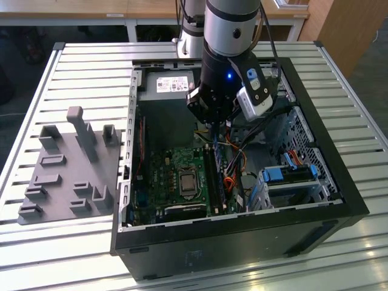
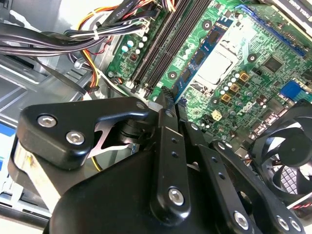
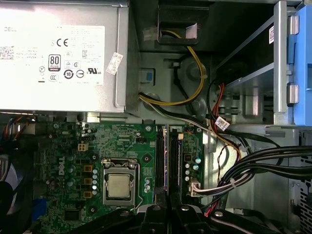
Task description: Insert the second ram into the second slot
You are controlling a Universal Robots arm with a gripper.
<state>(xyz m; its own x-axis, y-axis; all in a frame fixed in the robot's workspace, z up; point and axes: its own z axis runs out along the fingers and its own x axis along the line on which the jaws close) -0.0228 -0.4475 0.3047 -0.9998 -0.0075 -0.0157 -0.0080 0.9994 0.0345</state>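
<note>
The matte black gripper [image 1: 213, 125] clamps the thin dark-blue second ram [image 1: 216, 154] above long black slots [image 1: 212, 179], exterior view's three o'clock from the square metal socket [image 1: 187, 180].

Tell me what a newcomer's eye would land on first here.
The black gripper hangs inside the open computer case, mid-picture in the exterior view. In the second wrist view it is shut on the second ram, a blue stick over the green motherboard.
</note>
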